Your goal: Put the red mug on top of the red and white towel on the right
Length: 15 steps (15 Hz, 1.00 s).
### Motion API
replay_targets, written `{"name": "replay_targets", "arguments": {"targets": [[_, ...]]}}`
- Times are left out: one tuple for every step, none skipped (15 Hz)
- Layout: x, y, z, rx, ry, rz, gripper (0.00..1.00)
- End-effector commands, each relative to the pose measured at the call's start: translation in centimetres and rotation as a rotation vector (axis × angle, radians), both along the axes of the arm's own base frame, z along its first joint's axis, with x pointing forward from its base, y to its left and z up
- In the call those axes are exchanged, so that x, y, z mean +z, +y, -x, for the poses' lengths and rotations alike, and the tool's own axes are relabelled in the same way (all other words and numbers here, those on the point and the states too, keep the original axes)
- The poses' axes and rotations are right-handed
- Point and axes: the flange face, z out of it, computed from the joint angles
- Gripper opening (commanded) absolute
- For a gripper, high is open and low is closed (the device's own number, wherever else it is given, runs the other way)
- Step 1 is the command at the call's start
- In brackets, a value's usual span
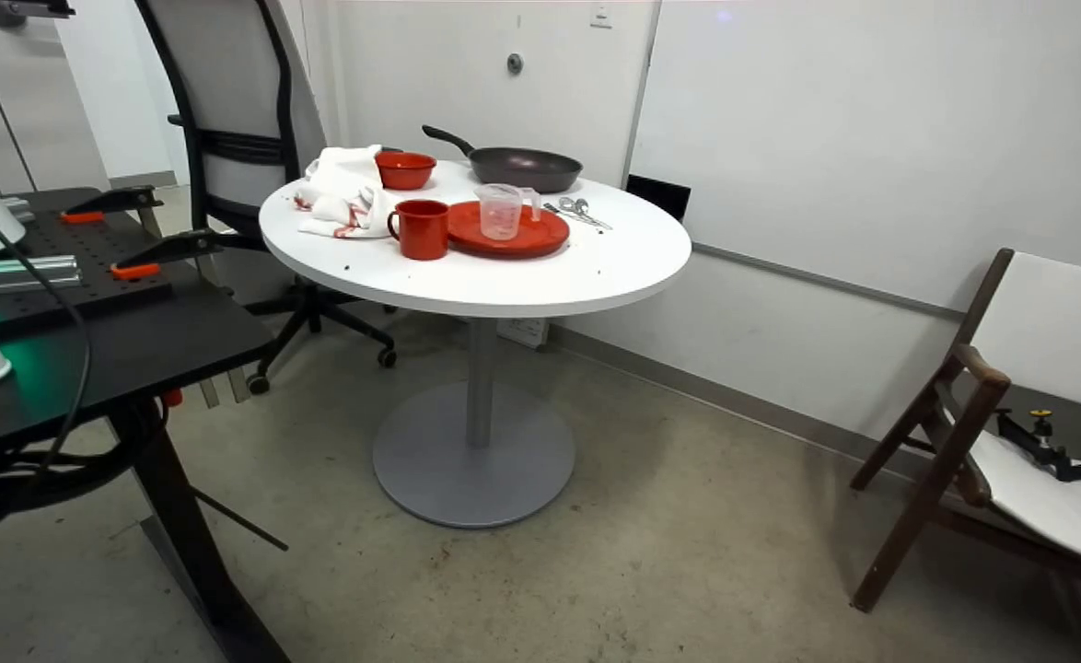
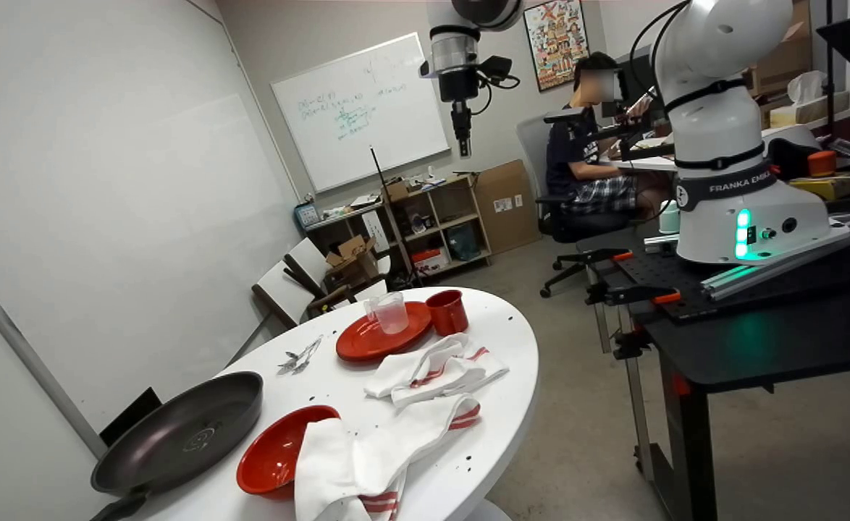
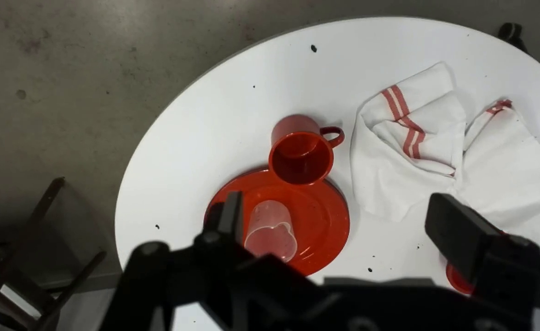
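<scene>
The red mug (image 3: pixel 297 128) stands upright on the white table, its handle towards a crumpled white towel with red stripes (image 3: pixel 401 179). It also shows in both exterior views (image 1: pixel 424 230) (image 2: pixel 448 315), close to the plate's edge. This towel lies just beside the mug, also in an exterior view (image 2: pixel 443 373). A second white, red-striped towel (image 3: pixel 514 174) lies beyond it, by the red bowl, also in an exterior view (image 2: pixel 381 452). I cannot tell which towel is meant. My gripper (image 3: pixel 336 207) is open and empty, high above the table; it also shows in an exterior view (image 2: pixel 464 148).
A red plate (image 3: pixel 325 220) holds a clear measuring cup (image 3: pixel 270 225) beside the mug. The red bowl (image 2: pixel 284 452), a dark frying pan (image 2: pixel 186 434) and metal utensils (image 2: pixel 300 356) are on the round table (image 1: pixel 504 290). Chairs stand around.
</scene>
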Motion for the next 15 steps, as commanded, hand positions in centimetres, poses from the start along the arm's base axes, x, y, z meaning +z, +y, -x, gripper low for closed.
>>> {"name": "replay_targets", "arguments": {"targets": [[-2.2,2.0,-4.2,0.057,-0.034,0.016,1.0],[-2.8,2.7,-5.2,0.069,-0.046,0.023,1.0],[-3.6,3.5,-6.2,0.081,-0.059,0.02,1.0],[-4.4,4.3,-7.1,0.091,-0.067,0.02,1.0],[-5.3,4.9,-8.0,0.101,-0.073,0.018,1.0],[-6.3,5.4,-8.7,0.107,-0.075,0.014,1.0],[-7.5,5.8,-9.4,0.114,-0.067,0.009,1.0],[-8.6,6.1,-9.9,0.121,-0.06,0.004,1.0],[-9.7,6.3,-10.4,0.131,-0.049,0.001,1.0],[-10.7,6.5,-10.8,0.14,-0.037,-0.001,1.0],[-11.8,6.7,-11.3,0.148,-0.021,-0.003,1.0],[-12.8,6.8,-11.7,0.155,-0.006,-0.006,1.0],[-13.8,7.0,-12.1,0.162,0.007,-0.01,1.0],[-14.7,7.1,-12.5,0.168,0.024,-0.015,1.0],[-15.7,7.3,-12.7,0.169,0.041,-0.025,1.0]]}}
